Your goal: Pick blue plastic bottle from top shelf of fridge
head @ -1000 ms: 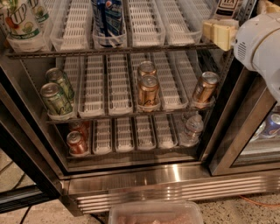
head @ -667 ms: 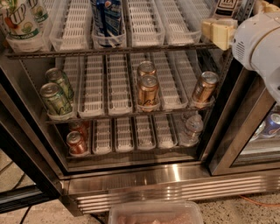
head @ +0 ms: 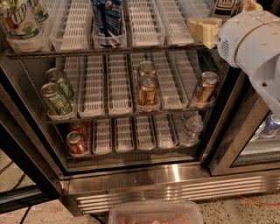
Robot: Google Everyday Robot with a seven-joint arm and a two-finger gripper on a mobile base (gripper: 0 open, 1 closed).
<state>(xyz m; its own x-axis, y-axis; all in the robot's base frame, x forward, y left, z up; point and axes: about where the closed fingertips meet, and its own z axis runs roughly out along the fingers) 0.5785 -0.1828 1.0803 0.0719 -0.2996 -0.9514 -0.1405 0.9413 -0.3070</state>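
The fridge (head: 175, 175) stands open, and a brownish bottle (head: 226, 6) sits at the far right of the top shelf (head: 131, 49), only its dark label showing at the upper edge. The gripper (head: 228, 18) is up at that same corner, right against the bottle, with the white arm (head: 256, 48) behind it; it is partly open. Further left on that shelf stand a Pepsi bottle (head: 107, 17) and a 7UP bottle (head: 19, 22). Green cans (head: 57, 94) and gold cans (head: 148, 89) fill the middle rack, red cans (head: 76, 142) the lowest.
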